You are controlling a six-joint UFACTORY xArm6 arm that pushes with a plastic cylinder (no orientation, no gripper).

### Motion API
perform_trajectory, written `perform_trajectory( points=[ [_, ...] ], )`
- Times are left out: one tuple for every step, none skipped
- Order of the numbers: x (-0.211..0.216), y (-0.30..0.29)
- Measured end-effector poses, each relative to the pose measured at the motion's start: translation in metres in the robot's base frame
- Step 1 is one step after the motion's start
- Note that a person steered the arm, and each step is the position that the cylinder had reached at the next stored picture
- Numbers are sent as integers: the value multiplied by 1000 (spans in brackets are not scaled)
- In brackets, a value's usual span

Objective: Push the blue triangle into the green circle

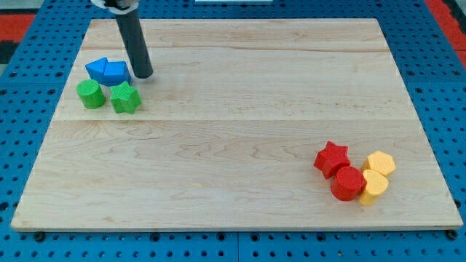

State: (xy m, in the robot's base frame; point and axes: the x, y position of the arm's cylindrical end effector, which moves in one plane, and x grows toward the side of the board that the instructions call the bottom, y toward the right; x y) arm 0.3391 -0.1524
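While the rod leans slightly, my tip (143, 73), no pincer, touches the blue triangle (108, 71).

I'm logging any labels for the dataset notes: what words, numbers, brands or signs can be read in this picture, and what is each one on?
None: no readable text, number, brand or sign appears anywhere.
The wooden board, the blue triangle, the green circle, the other coloured blocks and my tip all show plain, unmarked surfaces.

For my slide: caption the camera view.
My tip beside the blue triangle, which sits against the green circle.
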Motion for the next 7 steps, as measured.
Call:
perform_trajectory(
  points=[
    [-18,0],
    [-33,-25],
    [-34,-68],
    [-34,-88],
    [-29,-90],
    [-12,-89],
    [-5,-88]
  ],
)
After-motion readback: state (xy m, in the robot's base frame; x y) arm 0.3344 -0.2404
